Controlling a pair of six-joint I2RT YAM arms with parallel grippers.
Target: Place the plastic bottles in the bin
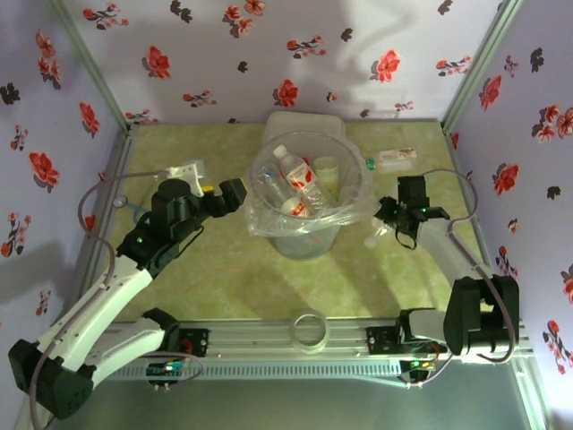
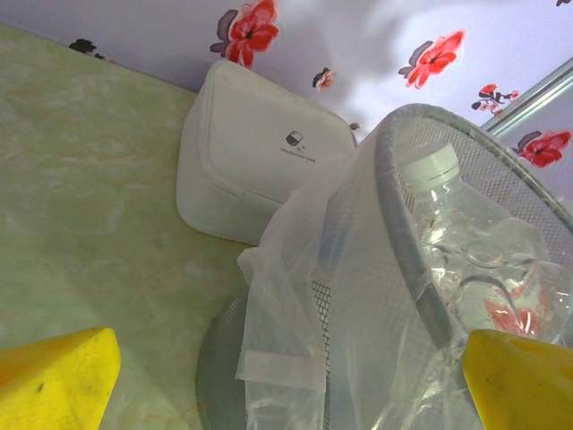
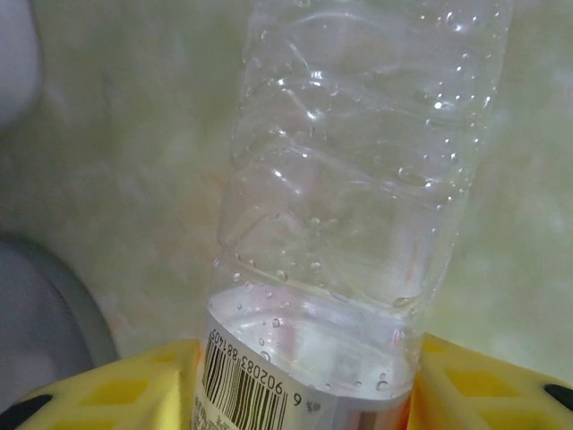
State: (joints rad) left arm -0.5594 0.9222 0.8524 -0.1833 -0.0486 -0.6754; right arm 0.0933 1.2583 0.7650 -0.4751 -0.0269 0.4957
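**A:** Right gripper point(image 3: 304, 394) is clamping a clear bottle point(image 3: 349, 179) near its barcoded label, working at four o'clock from the bin point(image 1: 304, 240).

**B:** Left gripper point(image 2: 286, 376) is hovering at nine o'clock, fingers spread, gripping nothing. Bottles point(image 1: 295, 184) are lying inside the bin.

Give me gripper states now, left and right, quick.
Left gripper: open, holding nothing.
Right gripper: closed on a clear plastic bottle with a barcode label.
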